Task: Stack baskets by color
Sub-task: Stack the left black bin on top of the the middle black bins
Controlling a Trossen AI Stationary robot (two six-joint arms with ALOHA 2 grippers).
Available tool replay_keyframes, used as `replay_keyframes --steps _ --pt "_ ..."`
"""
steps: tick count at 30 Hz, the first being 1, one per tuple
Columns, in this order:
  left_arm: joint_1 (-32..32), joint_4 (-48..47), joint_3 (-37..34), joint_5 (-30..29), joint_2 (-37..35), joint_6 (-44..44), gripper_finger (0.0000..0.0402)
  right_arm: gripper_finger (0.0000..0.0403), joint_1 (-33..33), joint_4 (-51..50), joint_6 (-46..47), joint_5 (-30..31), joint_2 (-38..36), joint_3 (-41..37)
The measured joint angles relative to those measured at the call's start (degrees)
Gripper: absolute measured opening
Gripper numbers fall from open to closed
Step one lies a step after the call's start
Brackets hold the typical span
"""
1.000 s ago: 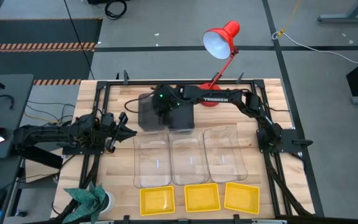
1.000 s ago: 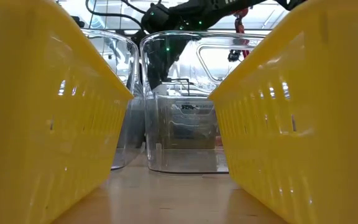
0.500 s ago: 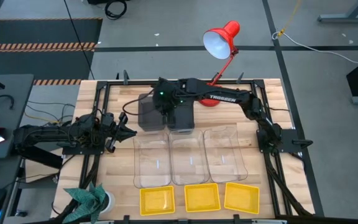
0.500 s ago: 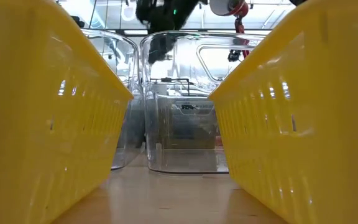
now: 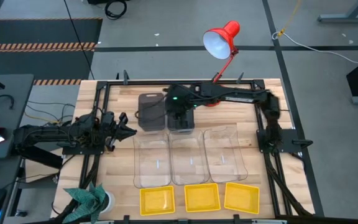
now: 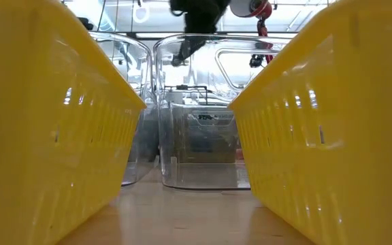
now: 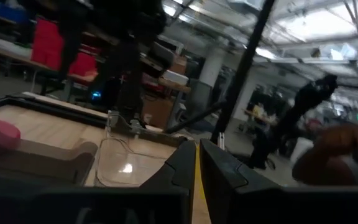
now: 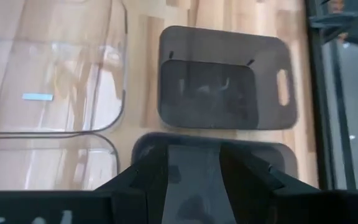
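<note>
Two dark grey baskets stand side by side at the far middle of the table, one (image 5: 152, 112) to the left of the other (image 5: 182, 122). Nearer, three clear baskets (image 5: 188, 160) stand in a row, and three yellow baskets (image 5: 202, 197) line the near edge. My right gripper (image 5: 174, 113) hangs open above the right grey basket (image 8: 272, 155). The left grey basket (image 8: 225, 78) lies beyond its fingertips, and nothing is between its fingers. My left gripper (image 5: 129, 130) waits shut at the table's left side.
A red desk lamp (image 5: 219, 40) stands at the far edge behind my right arm. A black metal frame (image 5: 101, 106) runs around the work area. A green potted plant stands at the near left corner. Bare wood shows left of the grey baskets.
My right gripper has risen and gone toward the table's right edge, from over the left grey basket to over the right one. The left grey basket now shows whole and stays where it was.
</note>
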Motion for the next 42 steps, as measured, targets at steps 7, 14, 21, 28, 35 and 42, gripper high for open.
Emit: replay_keyframes --steps 7,14,21,28,35,42 --pt "-0.01 0.43 -0.01 -6.75 0.01 -4.86 0.0034 0.0148 0.66 17.14 3.18 0.19 -15.52 -23.10" --pt "0.11 -0.91 0.25 -18.28 1.97 -6.20 0.0021 0.0148 1.68 29.64 4.98 0.40 -26.39 -39.50" --pt "0.84 -12.72 8.60 -21.24 13.95 -5.98 0.0018 0.0148 1.30 38.35 5.15 0.38 -34.25 -51.14" --pt "2.65 -17.17 17.65 -22.05 25.78 -1.46 0.0028 0.0148 0.40 47.93 1.56 0.38 -39.82 -58.01" --pt "8.95 -32.93 28.62 -20.49 35.76 -1.37 0.0082 0.0148 0.33 55.20 -1.82 0.36 -43.15 -64.98" --pt "13.84 -49.47 37.36 -12.37 43.51 -0.75 0.0112 0.0148 0.33 56.57 0.04 -1.22 -43.72 -66.94"
